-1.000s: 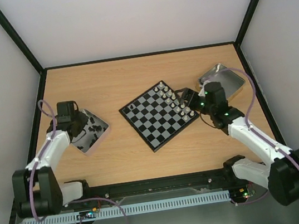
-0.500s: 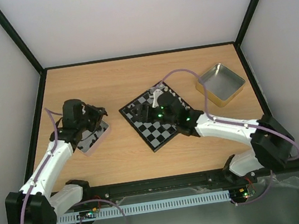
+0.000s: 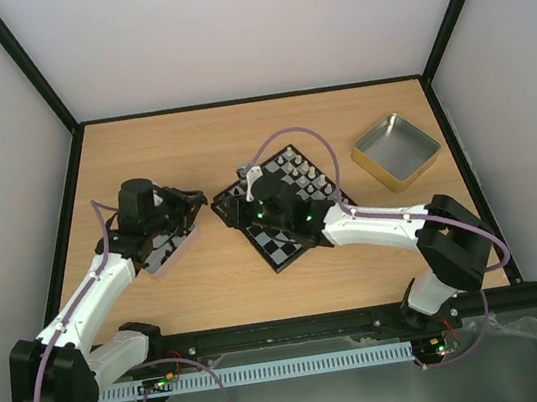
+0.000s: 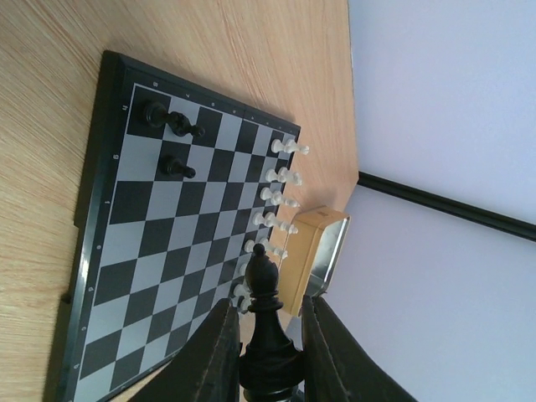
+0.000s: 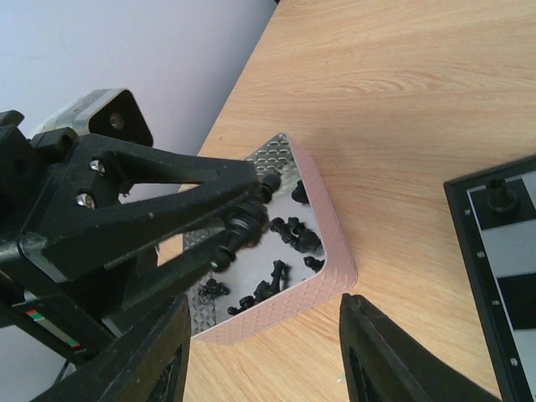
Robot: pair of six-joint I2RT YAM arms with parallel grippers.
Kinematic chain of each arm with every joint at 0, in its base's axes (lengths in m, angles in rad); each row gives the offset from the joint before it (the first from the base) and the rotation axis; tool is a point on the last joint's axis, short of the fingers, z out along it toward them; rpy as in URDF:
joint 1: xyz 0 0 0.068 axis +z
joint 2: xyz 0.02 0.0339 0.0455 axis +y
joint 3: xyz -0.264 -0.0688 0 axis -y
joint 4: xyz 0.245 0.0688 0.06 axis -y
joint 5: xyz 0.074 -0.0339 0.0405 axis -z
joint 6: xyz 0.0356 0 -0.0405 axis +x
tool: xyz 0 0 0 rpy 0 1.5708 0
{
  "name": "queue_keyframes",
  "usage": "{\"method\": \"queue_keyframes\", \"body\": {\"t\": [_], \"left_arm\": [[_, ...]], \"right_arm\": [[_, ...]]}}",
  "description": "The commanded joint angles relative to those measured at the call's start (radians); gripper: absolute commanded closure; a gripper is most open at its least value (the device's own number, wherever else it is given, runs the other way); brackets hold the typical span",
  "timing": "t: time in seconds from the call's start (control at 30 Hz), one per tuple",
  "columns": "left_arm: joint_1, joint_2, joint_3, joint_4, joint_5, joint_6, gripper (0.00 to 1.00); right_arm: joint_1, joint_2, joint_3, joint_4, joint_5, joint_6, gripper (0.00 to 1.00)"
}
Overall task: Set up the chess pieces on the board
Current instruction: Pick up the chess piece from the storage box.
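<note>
Left hand: the left hand (image 4: 268, 335) is narrowed onto one black piece (image 4: 264, 289), held tipped on its side between its fingers. It hangs above the pink tin (image 5: 293, 301), facing the board.
Right hand: the right hand (image 5: 264, 343) has its fingers partly spread with nothing between them. It reaches across the board toward the left hand and the pink tin.
Pink tin: it sits near the worktop's (image 3: 189, 142) left edge. A scatter of loose black pieces (image 5: 289, 230) lies inside, waiting to be placed.
Board: the board (image 4: 151, 243) lies turned at an angle around the middle of the worktop, between the two tins.
Black side: only three placed black pieces (image 4: 176, 126) show, clustered in the board corner nearest the pink tin. The other squares on that side are bare.
White side: the white pieces (image 4: 280, 176) stand lined up along the board side that faces the worktop's right edge. They are too small to count.
Gold tin: the gold tin (image 3: 394, 147) near the worktop's right edge looks empty, so the white set seems to be out of it.
Progress: judging by this, white looks done or close to it and black has barely begun. Most of the black set has yet to go on the board, starting with the held piece.
</note>
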Motion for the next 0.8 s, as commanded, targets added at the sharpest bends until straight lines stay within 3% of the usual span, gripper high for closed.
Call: {"method": "queue_keyframes", "body": {"t": [0.0,0.43,0.77], "left_arm": [[-0.016,0.012,-0.014,0.031,0.028,-0.04,0.82],[-0.022,0.026,-0.026,0.049,0.023,-0.054,0.83],[-0.022,0.031,-0.03,0.063,0.026,-0.06,0.83]], "right_arm": [[0.019,0.047,0.079,-0.024,0.041,-0.043,0.54],[0.03,0.107,0.143,-0.061,0.062,-0.049,0.75],[0.033,0.136,0.163,-0.074,0.041,-0.048,0.77]]}}
